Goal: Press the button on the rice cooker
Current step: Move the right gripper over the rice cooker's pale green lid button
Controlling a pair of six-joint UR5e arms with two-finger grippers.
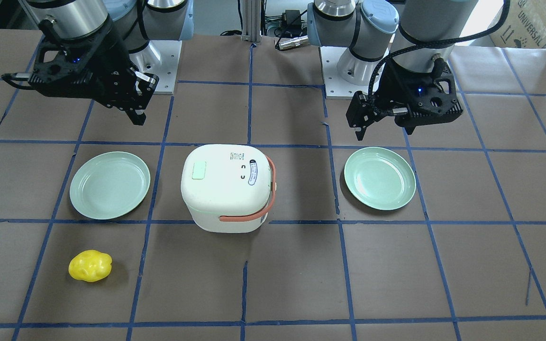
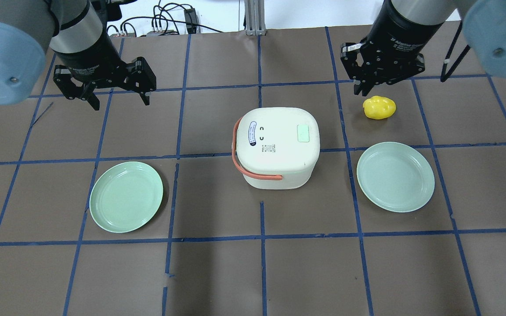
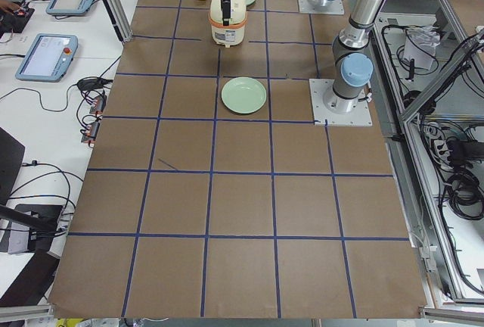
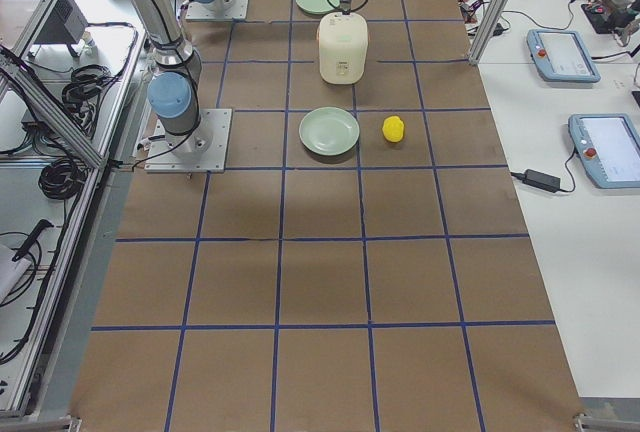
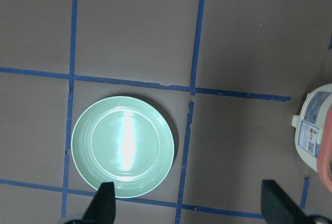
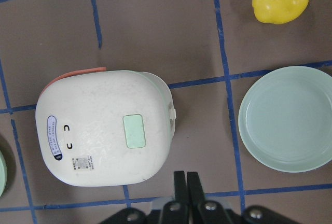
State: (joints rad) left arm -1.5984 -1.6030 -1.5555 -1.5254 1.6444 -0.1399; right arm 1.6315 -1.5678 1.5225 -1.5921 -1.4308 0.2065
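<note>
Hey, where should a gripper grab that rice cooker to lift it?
Probably the orange handle, from the robot's left: it is folded down around that side of the rice cooker, whose rounded white body looks too wide for the jaws.

L gripper (image 2: pixel 120 102) wide, R gripper (image 6: pixel 185 176) closed

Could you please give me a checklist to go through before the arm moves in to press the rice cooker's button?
1. Green button on the rice cooker lid is uncovered: ok.
2. Right gripper is shut, ready for a poke: ok.
3. Right gripper is above the button: not ok. It hangs off to the rice cooker's side, over the gap to the nearest plate.
4. Orange handle is clear of the button: ok. It is folded down at the opposite side.
5. Left gripper is out of the way: ok. It is open and well apart from the rice cooker.
</note>
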